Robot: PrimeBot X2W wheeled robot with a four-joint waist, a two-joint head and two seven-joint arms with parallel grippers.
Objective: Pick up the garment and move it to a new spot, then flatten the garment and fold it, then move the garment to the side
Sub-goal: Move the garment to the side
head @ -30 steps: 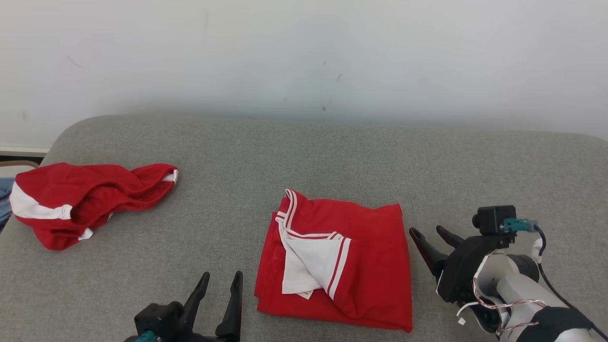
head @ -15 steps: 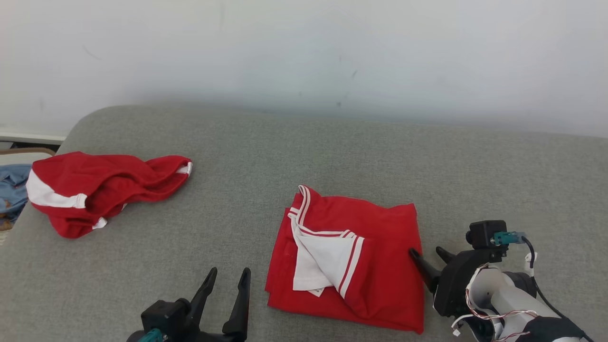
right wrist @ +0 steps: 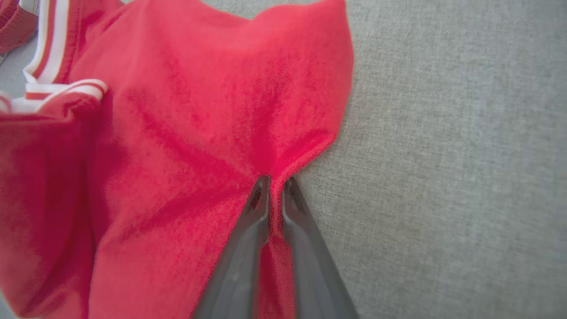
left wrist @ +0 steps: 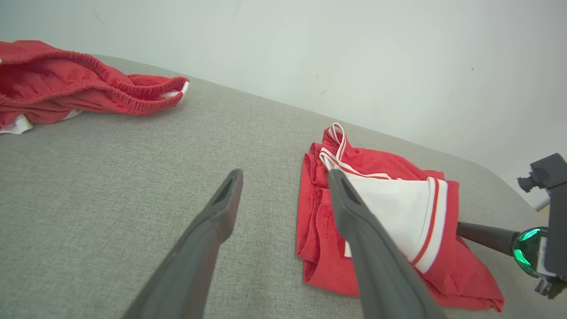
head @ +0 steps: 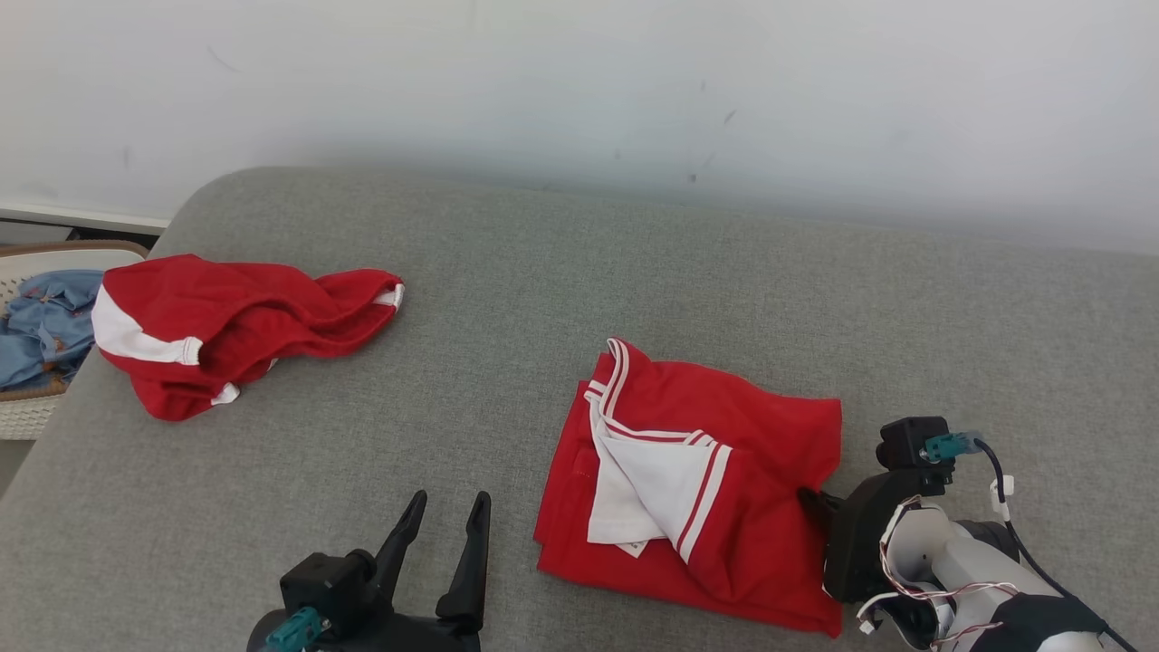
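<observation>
Pinching the right edge of the folded red garment (head: 770,444), the right gripper (right wrist: 275,184) has its two dark fingers pressed almost together, and a ridge of red cloth is squeezed between them. Around the pinched place the cloth is pulled into wrinkles. The garment lies on the near right part of the grey cushion (head: 561,272), folded to a rough rectangle, and a white panel (head: 652,480) with red and white stripes lies on its left half. The left gripper (head: 450,500) is at the near edge, just left of the garment and not touching it. Its fingers are spread apart and hold nothing. Well apart, at the far left of the cushion, a second red garment (head: 244,312) with white bands lies crumpled. Beyond the cushion's left edge stands a white basket (head: 27,421) with blue clothes (head: 45,317) inside.
</observation>
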